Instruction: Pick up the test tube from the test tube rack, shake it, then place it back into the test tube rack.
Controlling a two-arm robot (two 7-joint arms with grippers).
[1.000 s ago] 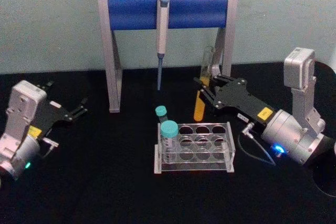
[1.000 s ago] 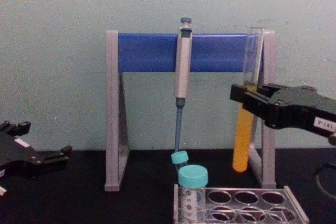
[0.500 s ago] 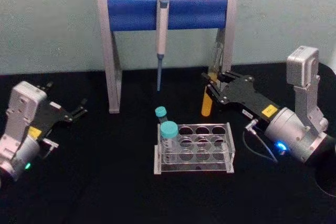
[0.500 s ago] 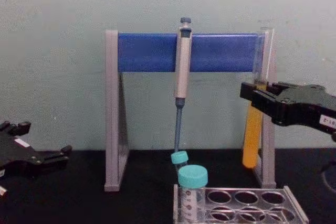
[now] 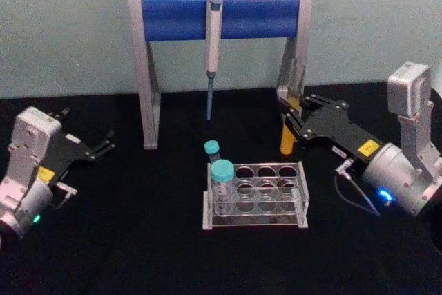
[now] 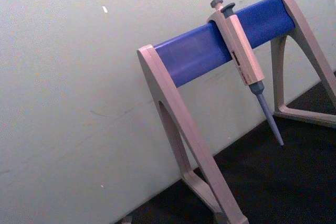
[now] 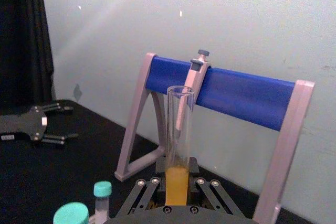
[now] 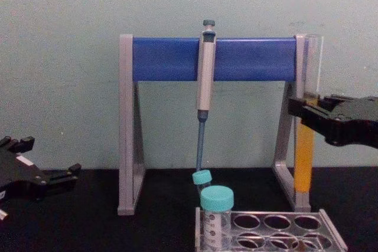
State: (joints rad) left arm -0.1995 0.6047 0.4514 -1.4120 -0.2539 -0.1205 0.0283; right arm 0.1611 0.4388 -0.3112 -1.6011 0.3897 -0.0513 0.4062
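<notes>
Black tabletop (image 5: 138,246) before a pale green wall (image 5: 62,25). Right of centre, the right gripper (image 5: 287,117) pinched the test tube (image 5: 285,141) upright beside the pipette stand's (image 5: 221,15) right leg, up-right of the test tube rack (image 5: 276,202). The left gripper (image 5: 88,129), fingers spread, lay at the left edge. Dark surface stretched from the rack to the lower edge.

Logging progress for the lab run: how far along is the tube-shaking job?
Done: the test tube is out of the test tube rack. In hand: the right gripper holds it upright beside the stand's right leg. To do: any remaining shaking, then back into the rack. The left gripper sits parked.
</notes>
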